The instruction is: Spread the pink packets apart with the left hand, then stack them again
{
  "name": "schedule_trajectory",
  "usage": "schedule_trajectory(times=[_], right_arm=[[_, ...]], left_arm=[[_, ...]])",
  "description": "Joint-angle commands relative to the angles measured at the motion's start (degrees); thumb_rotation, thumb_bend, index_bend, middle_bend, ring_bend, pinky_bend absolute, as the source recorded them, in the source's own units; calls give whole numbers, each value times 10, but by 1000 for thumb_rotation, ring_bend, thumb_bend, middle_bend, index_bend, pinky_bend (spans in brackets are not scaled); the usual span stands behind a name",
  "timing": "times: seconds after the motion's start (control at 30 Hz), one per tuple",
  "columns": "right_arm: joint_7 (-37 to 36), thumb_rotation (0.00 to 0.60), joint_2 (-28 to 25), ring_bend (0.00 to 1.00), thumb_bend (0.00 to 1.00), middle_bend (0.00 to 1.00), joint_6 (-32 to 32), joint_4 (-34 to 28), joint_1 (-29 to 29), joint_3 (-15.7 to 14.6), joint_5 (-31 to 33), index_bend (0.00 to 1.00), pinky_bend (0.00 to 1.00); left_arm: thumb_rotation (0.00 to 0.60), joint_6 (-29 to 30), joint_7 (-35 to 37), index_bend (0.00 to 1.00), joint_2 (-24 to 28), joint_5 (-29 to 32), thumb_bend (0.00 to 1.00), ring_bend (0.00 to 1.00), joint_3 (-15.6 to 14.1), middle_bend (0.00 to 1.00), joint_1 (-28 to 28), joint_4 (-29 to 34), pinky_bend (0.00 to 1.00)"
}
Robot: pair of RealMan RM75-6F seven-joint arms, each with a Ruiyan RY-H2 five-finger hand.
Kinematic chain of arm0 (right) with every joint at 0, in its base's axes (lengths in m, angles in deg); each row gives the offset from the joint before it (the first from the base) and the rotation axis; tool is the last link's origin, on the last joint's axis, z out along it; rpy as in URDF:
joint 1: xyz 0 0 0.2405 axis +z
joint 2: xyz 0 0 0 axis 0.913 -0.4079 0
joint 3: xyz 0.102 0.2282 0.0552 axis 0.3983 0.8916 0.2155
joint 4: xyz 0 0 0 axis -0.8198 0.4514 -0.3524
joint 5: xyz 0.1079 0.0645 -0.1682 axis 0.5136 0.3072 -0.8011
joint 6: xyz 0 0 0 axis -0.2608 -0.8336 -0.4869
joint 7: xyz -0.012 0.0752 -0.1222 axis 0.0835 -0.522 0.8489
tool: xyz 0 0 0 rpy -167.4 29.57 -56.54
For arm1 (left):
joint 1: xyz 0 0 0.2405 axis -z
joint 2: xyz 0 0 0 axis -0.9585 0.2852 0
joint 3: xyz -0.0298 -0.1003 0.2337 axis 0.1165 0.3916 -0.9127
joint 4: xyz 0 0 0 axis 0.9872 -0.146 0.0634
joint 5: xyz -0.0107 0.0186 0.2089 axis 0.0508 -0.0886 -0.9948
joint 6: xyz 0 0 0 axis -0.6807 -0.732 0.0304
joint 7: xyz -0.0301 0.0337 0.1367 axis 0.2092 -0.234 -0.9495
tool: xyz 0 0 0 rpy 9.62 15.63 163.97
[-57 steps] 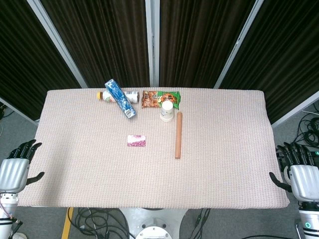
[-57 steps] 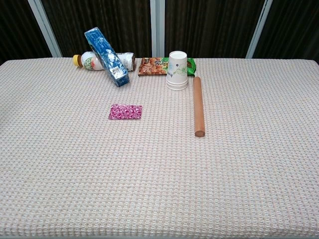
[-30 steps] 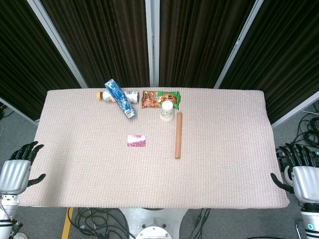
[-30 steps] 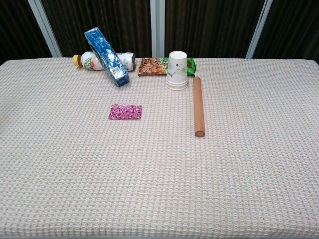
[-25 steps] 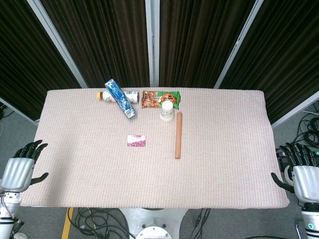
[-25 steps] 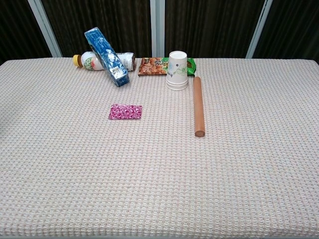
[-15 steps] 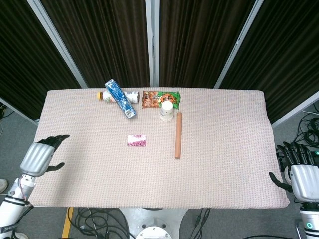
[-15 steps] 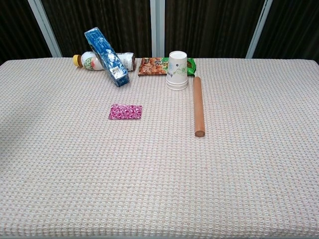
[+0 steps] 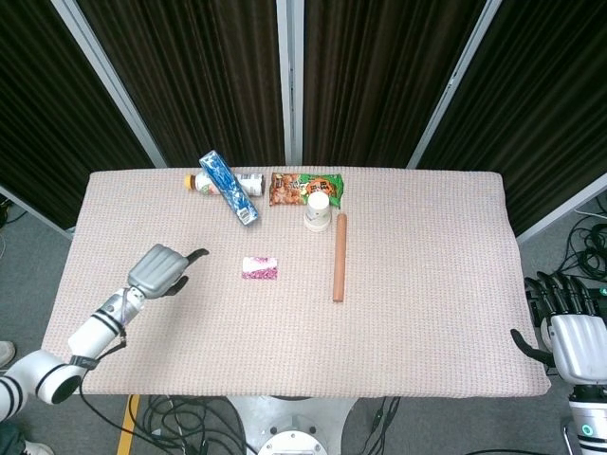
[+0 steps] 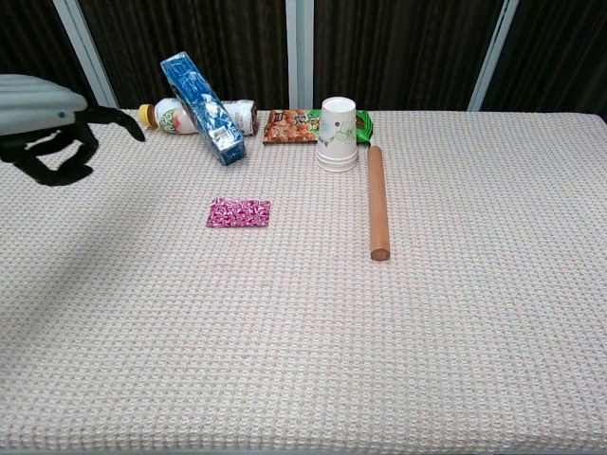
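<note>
Mid-desk, pink packets (image 9: 260, 268) lie stacked flat, untouched. My left hand (image 9: 161, 269) hovers over desk (image 9: 427, 313) left of packets, apart from them, fingers (image 10: 57, 156) loosely apart, holding nothing. My right hand (image 9: 574, 332) off desk's right edge, fingers spread, empty. Behind packets: blue box (image 9: 229, 188) leaning on bottle (image 9: 248, 183), snack bag (image 9: 289, 187), paper cups (image 9: 318, 211), wooden rod (image 9: 340, 257).

I see the worktop (image 9: 436, 313) under woven cloth; pink packets (image 9: 260, 267) lie at centre, a wooden rod (image 9: 339, 257) at three o'clock, bottle (image 9: 237, 183), blue pack (image 9: 228, 187), snack bag (image 9: 305, 188) and cup (image 9: 318, 211) toward twelve.
</note>
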Motion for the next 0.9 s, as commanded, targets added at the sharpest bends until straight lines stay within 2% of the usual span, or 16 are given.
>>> schedule_trajectory(times=[0.03, 0.33, 0.9], right_arm=[[3, 489, -1, 0, 163, 92, -2, -2, 1, 0, 2, 135, 0], [8, 491, -1, 0, 161, 92, -9, -5, 1, 0, 10, 134, 0], [0, 500, 0, 0, 160, 93, -21, 5, 5, 2, 25, 135, 0]], left_arm=[[600, -42, -15, 218, -34, 25, 528, 830, 6, 817, 36, -26, 953], [600, -130, -49, 218, -97, 91, 528, 832, 10, 830, 100, -74, 962], [600, -200, -94, 216, -179, 195, 527, 832, 6, 835, 171, -166, 962]])
